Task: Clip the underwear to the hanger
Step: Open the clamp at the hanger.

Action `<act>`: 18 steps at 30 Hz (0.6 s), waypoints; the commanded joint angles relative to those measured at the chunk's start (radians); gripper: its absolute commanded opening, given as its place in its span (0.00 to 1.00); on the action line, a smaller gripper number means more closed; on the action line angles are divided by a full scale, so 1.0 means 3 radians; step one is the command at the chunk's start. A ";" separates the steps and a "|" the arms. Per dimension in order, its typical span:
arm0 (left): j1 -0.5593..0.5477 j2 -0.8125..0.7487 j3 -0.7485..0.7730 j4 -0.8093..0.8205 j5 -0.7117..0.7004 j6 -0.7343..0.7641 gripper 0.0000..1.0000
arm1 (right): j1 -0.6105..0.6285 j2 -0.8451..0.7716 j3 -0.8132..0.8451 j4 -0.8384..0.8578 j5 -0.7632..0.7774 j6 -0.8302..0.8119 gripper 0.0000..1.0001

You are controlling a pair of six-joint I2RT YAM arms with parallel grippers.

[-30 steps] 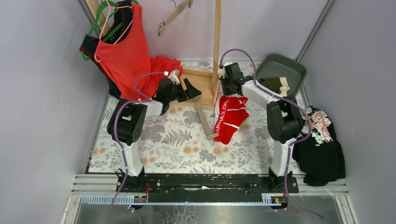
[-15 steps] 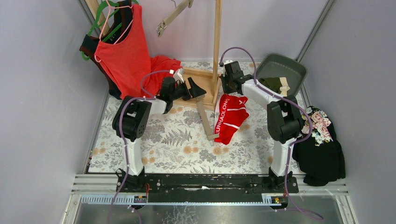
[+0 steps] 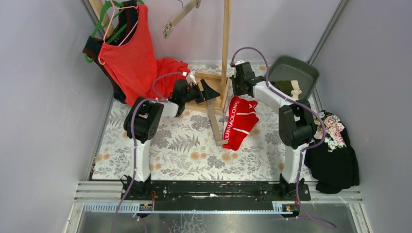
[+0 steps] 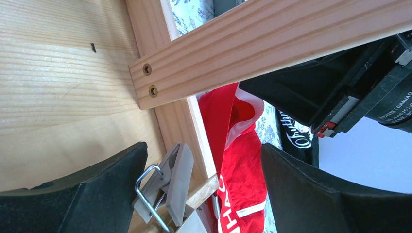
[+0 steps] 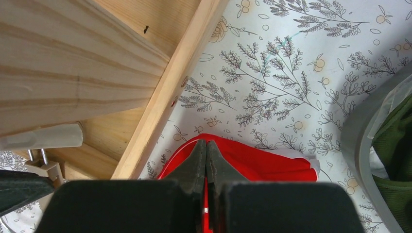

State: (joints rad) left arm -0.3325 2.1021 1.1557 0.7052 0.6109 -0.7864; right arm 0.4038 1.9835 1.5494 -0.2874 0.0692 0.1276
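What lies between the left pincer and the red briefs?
In the left wrist view, a grey clip and the stand's wooden base rail lie between the open left pincer and the red briefs.

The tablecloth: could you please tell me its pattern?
The tablecloth is white with grey fern sprigs and small orange flowers; clearest in the right wrist view.

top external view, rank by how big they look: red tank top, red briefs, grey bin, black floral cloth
1. red tank top, though it hangs nearer the camera
2. black floral cloth
3. grey bin and red briefs: too alike to rank
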 commanded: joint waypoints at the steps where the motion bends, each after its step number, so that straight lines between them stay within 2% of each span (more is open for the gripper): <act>1: -0.0035 0.0083 0.0078 0.0421 0.0096 -0.0172 0.85 | -0.0028 0.0021 0.0120 0.0015 0.0061 0.0031 0.00; 8: 0.0010 -0.0011 -0.0080 0.0533 0.0018 -0.0196 0.85 | -0.0037 0.0014 0.0107 0.0010 0.0049 0.0031 0.00; 18: -0.0028 0.0115 0.0103 0.0598 0.0103 -0.0357 0.84 | -0.0075 -0.0028 0.0085 -0.0005 0.0064 0.0045 0.00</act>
State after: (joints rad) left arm -0.3332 2.1212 1.1469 0.7876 0.6186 -0.8600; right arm 0.3958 1.9835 1.5494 -0.2897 0.0692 0.1318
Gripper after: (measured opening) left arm 0.843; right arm 0.010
